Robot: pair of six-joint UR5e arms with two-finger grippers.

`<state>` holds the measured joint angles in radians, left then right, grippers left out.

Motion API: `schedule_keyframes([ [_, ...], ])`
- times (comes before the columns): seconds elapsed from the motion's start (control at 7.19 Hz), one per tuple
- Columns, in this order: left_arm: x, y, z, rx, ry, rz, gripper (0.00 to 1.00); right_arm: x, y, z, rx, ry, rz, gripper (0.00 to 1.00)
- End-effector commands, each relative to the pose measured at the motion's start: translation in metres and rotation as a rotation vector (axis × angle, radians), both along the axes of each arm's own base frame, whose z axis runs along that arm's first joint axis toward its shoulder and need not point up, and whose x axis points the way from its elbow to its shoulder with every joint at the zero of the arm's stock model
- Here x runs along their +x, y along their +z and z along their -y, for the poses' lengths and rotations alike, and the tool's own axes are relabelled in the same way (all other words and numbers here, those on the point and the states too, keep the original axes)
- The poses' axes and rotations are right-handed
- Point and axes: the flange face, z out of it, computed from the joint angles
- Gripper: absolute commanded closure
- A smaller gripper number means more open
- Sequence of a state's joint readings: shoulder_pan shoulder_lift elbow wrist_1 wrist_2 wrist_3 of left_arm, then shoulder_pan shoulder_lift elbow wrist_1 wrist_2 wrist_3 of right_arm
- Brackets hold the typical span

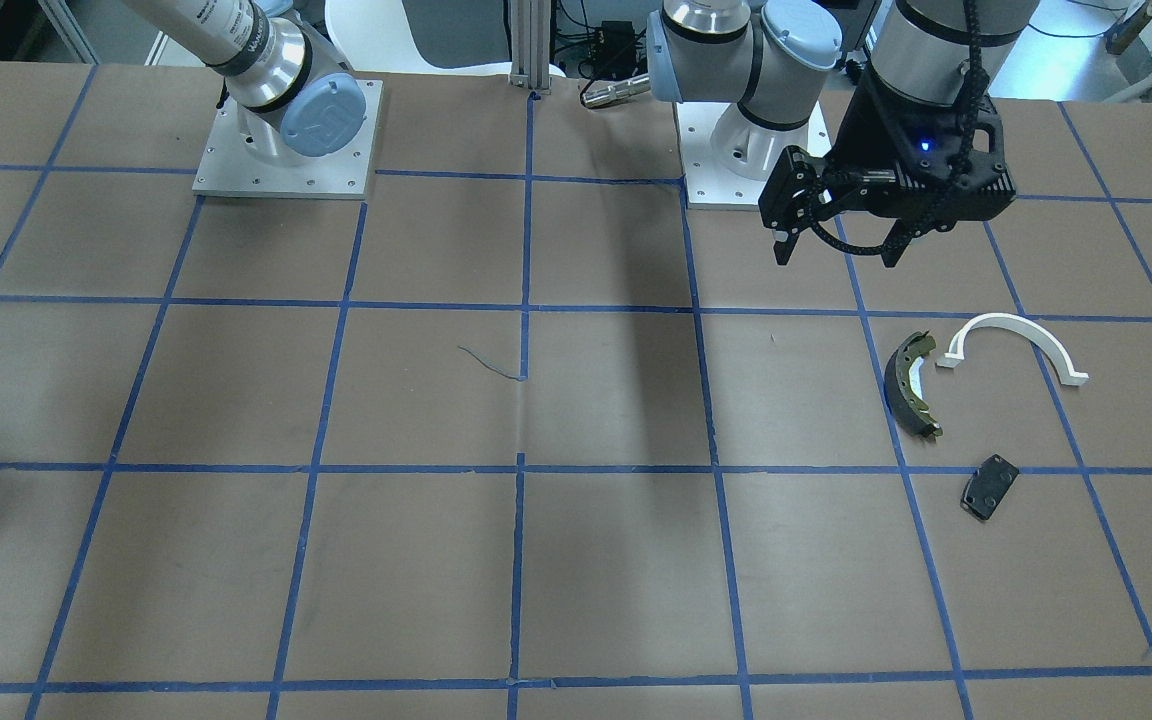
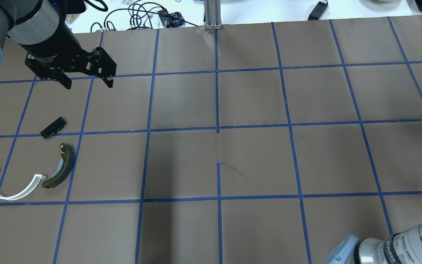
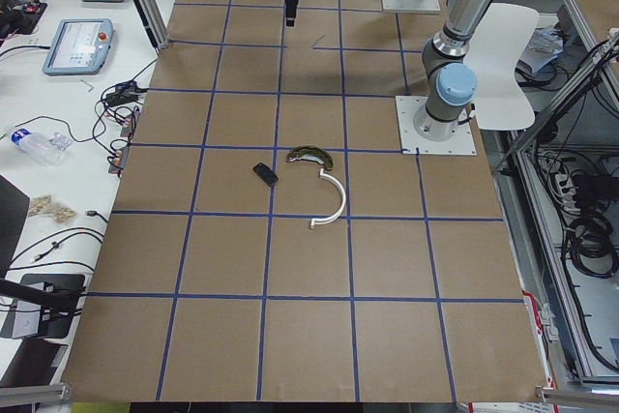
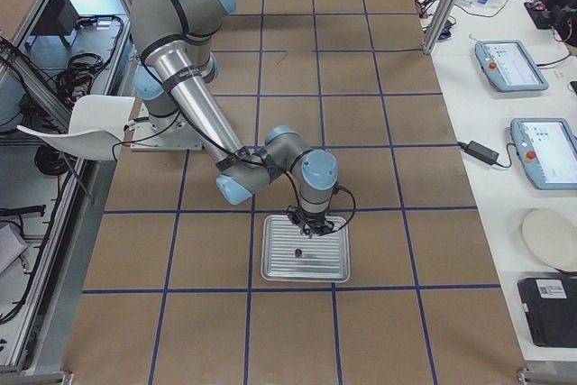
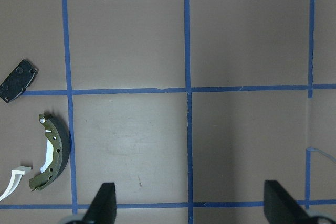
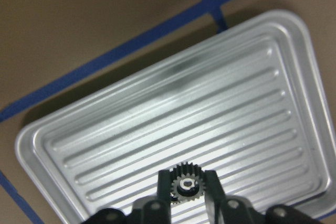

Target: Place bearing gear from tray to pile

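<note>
The bearing gear [image 6: 185, 184], small, dark and toothed with a pale hub, sits between the fingertips of my right gripper [image 6: 187, 178], which is shut on it just above the ribbed metal tray [image 6: 184, 114]. From the right-end camera, that gripper [image 4: 308, 227] hangs over the tray [image 4: 306, 277]. The pile lies far across the table: an olive brake shoe [image 1: 914, 385], a white plastic arc [image 1: 1016, 340] and a black flat plate [image 1: 989, 487]. My left gripper [image 1: 839, 255] hovers open beside the pile, nothing between its fingers.
Brown paper with a blue tape grid covers the table. Both arm bases [image 1: 286, 150] stand on metal plates at the robot's side. A post [image 2: 213, 14] stands at the far table edge. Cables and tablets lie on the white bench [image 3: 77, 36] alongside.
</note>
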<state>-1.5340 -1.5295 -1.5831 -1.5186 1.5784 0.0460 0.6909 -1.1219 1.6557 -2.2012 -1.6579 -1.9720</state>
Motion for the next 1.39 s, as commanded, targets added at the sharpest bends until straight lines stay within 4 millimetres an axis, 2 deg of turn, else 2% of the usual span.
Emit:
schedule_keyframes([
  [0.0, 0.0, 0.0, 0.0, 0.0, 0.0, 0.0, 0.0, 0.1, 0.049, 0.033, -0.041, -0.152, 0.04, 0.85],
  [0.28, 0.0, 0.0, 0.0, 0.0, 0.0, 0.0, 0.0, 0.233, 0.053, 0.053, -0.04, -0.285, 0.044, 0.85],
  [0.56, 0.001, 0.0, 0.0, 0.0, 0.0, 0.0, 0.0, 0.343, 0.072, 0.039, -0.08, -0.411, 0.043, 0.87],
  [0.84, 0.001, 0.0, 0.0, 0.0, 0.0, 0.0, 0.0, 0.438, 0.057, 0.019, -0.074, -0.593, 0.071, 0.87],
  [1.11, 0.0, 0.0, 0.0, 0.0, -0.002, 0.0, 0.0, 0.567, 0.04, 0.0, -0.08, -0.769, 0.075, 0.87],
  [1.25, 0.0, 0.0, 0.0, 0.0, -0.002, 0.0, 0.0, 0.625, 0.014, -0.002, -0.073, -0.852, 0.118, 0.87],
])
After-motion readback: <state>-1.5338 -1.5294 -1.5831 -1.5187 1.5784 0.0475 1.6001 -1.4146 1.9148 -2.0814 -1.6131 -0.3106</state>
